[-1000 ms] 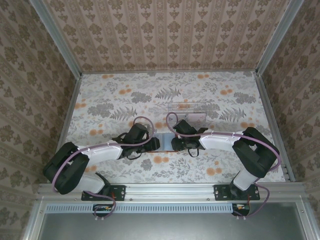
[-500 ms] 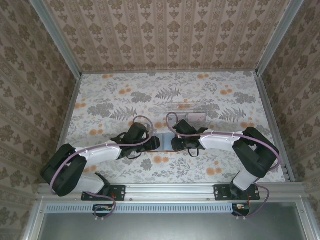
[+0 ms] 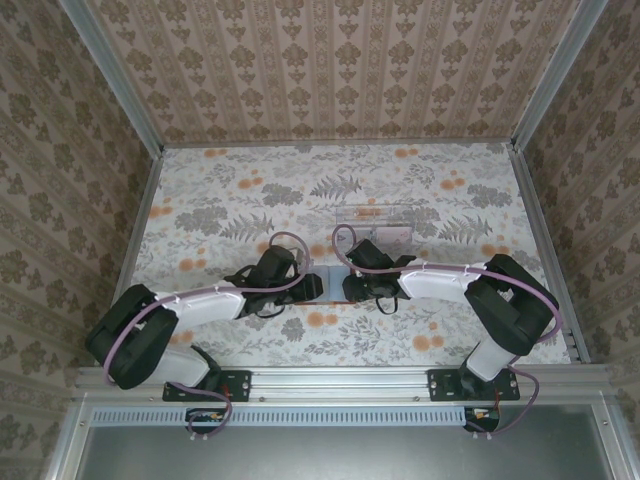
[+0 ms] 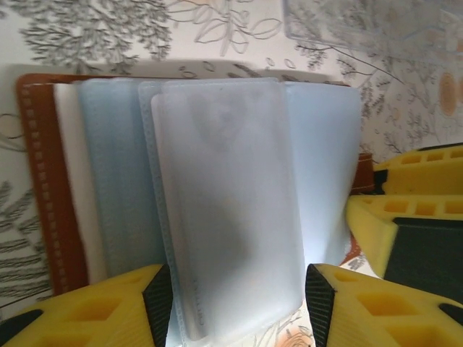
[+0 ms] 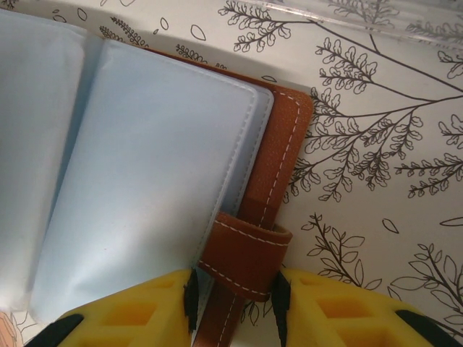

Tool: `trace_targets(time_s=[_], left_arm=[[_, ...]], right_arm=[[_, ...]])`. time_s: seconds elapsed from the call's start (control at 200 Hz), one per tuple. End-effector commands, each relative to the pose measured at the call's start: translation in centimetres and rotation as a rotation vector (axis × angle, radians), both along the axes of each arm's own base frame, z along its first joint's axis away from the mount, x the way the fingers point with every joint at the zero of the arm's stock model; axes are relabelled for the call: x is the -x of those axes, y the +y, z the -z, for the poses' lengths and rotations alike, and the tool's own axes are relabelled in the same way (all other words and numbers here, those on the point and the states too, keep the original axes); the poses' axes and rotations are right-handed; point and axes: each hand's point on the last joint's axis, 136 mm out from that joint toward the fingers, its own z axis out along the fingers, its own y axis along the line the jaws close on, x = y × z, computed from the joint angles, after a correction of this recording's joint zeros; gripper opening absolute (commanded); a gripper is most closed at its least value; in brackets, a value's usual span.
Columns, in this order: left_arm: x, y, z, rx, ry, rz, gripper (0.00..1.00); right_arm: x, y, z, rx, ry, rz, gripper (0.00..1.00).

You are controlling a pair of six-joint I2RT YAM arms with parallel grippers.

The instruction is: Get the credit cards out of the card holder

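Note:
The card holder point(image 3: 328, 279) lies open on the table between my two grippers; its brown edge point(image 4: 40, 181) and grey-blue pockets point(image 5: 145, 181) show in the wrist views. A pale, whitish credit card point(image 4: 228, 202) sits on top of the pockets, its near end over the table. My left gripper point(image 4: 239, 303) straddles that card's near end. One pad is at the card's left edge, and a thin gap shows at the right pad. My right gripper point(image 5: 235, 300) is partly open around the holder's brown strap loop point(image 5: 246, 256) at its right edge. In the top view the left gripper point(image 3: 308, 286) and right gripper point(image 3: 346, 286) face each other.
A clear plastic tray point(image 3: 372, 222) stands just beyond the holder, and its edge point(image 5: 376, 11) also shows in the right wrist view. My right gripper's yellow fingers point(image 4: 412, 217) sit close to the right of the left gripper. Flowered walls enclose the table.
The left arm has shifted slightly and its jaws have narrowed a little round the card. The right gripper and the holder have stayed put.

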Motion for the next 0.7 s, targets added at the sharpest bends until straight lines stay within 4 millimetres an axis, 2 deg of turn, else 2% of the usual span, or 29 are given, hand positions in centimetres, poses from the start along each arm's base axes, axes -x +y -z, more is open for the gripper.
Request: trace_targets(time_s=[0.0, 0.185, 0.435, 0.695], left_arm=[[0.0, -2.9, -2.2, 0.112, -0.037, 0.077, 0.54], [0.7, -4.9, -3.5, 0.162, -0.067, 0.137, 0.54], [0.8, -4.2, -2.6, 0.111, -0.056, 0.119, 0.54], [0.8, -3.3, -2.4, 0.07, -0.066, 0.11, 0.6]], right_arm=[[1.1, 0.1, 1.6, 0.016, 0.066, -0.001, 0.37], [1.2, 0.0, 1.6, 0.02, 0.066, 0.001, 0.37], [0.8, -0.6, 1.1, 0.03, 0.036, 0.032, 0.37], [-1.1, -4.5, -2.9, 0.011, -0.115, 0.219, 0.38]])
